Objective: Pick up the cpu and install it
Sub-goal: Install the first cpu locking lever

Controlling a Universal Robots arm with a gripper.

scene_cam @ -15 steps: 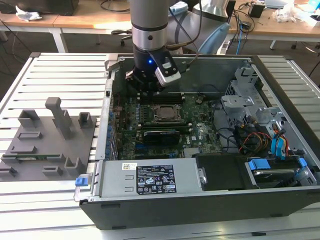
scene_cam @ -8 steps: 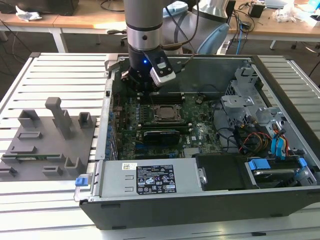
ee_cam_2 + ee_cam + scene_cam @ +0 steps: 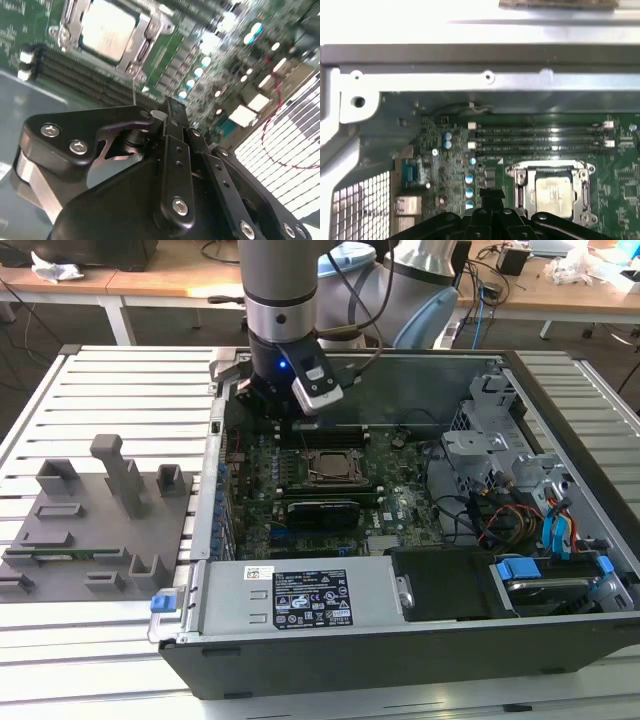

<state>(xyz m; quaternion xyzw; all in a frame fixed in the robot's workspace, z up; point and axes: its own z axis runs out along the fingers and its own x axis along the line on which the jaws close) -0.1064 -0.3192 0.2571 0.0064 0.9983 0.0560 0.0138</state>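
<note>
The cpu [image 3: 330, 466] lies flat in its socket on the green motherboard inside the open computer case. Its silver top [image 3: 107, 27] sits framed by the metal socket bracket, and the first wrist view also has the cpu [image 3: 553, 192]. My gripper [image 3: 272, 410] hangs over the board just to the exterior view's left of the socket, toward the case's far wall. Its black fingers [image 3: 169, 112] come together at the tip with nothing between them. The gripper [image 3: 490, 196] stands apart from the cpu.
Memory slots [image 3: 540, 137] run beside the socket. A long black expansion card [image 3: 320, 512] lies in front of it. The power supply [image 3: 300, 595] and drive bays with blue tabs [image 3: 540, 540] crowd the case. A grey fixture tray [image 3: 100, 520] rests outside on the slatted table.
</note>
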